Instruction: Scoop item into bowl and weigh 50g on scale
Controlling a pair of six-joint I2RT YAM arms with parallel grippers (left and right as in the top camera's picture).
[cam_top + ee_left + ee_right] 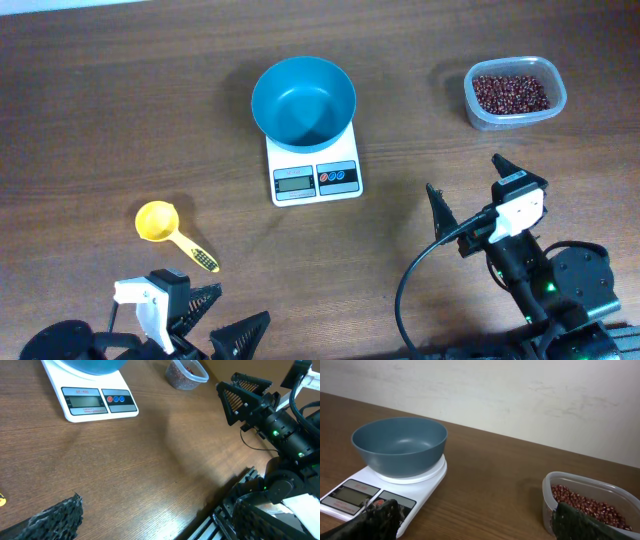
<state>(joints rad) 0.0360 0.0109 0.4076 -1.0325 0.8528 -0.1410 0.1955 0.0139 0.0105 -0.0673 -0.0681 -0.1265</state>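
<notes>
Beans (511, 93) (in clear tub (516, 124)) ahead of spread right fingers (440, 212)

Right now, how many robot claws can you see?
2. The left gripper sits bottom left, below the yellow scoop; the right gripper sits lower right, below the clear tub of beans.

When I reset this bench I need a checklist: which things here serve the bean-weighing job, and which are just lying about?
For the job: red-brown beans in the clear plastic tub; yellow scoop; teal bowl, sitting on the white digital scale.
Just lying about: only the black cable, which is part of the rig.
</notes>
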